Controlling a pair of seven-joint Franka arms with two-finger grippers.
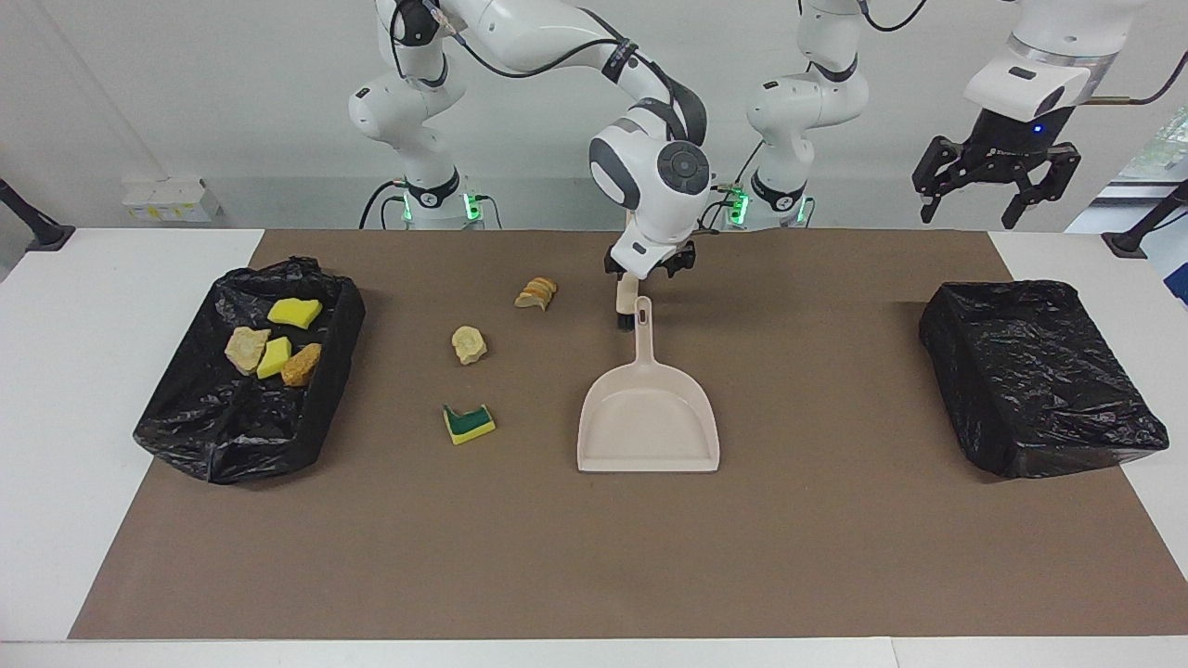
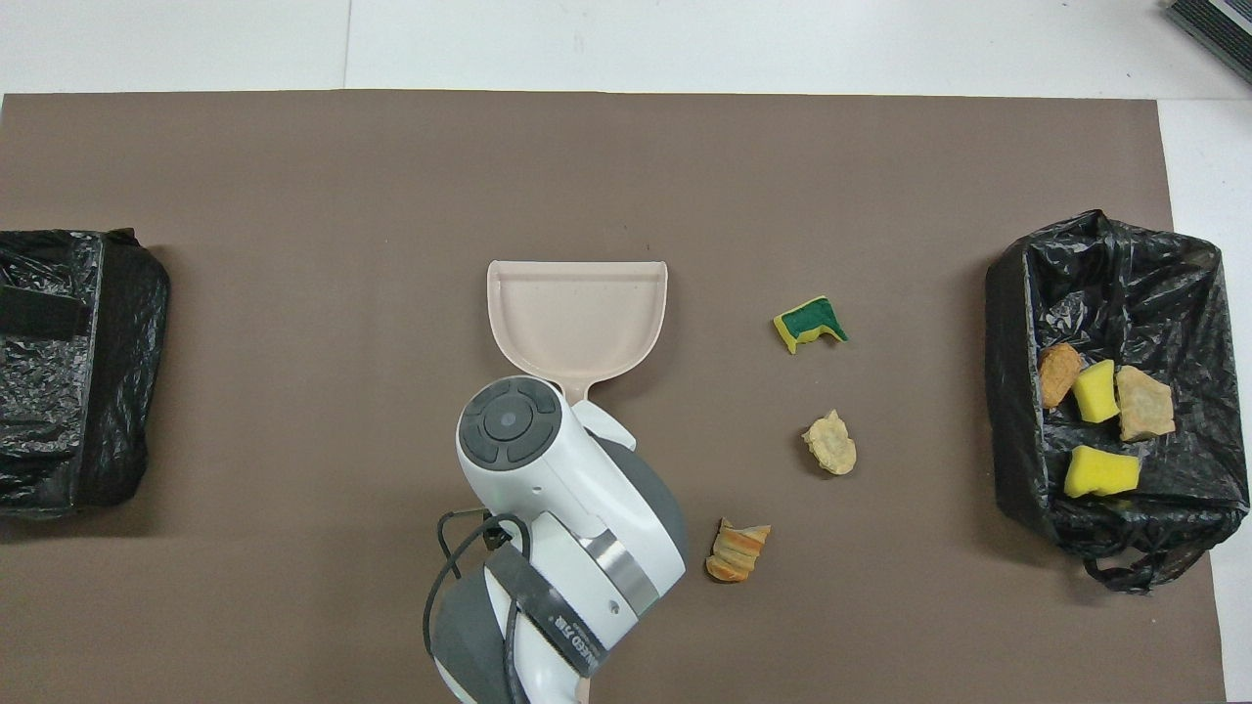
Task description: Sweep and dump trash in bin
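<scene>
Three pieces of trash lie on the brown mat: an orange-tan chunk point(image 1: 536, 292) point(image 2: 738, 552), a beige lump point(image 1: 469, 344) point(image 2: 830, 443) and a green-backed yellow sponge point(image 1: 469, 424) point(image 2: 810, 324). Several more pieces point(image 1: 274, 348) point(image 2: 1100, 411) lie in the black-lined bin point(image 1: 232, 436) point(image 2: 1012, 391) at the right arm's end. The beige dustpan point(image 1: 648, 417) point(image 2: 577, 313) lies flat mid-mat, handle toward the robots. My right gripper point(image 1: 650, 267) hangs open just above the handle's tip, holding nothing. My left gripper point(image 1: 984, 209) waits open, raised at its own end of the table.
A second black-bagged bin point(image 1: 1039, 371) point(image 2: 59, 372) stands at the left arm's end. A beige stick with a dark end point(image 1: 625, 301), seemingly the brush, lies beside the dustpan's handle, partly hidden by the right gripper. The right arm's wrist point(image 2: 509, 425) covers the handle from above.
</scene>
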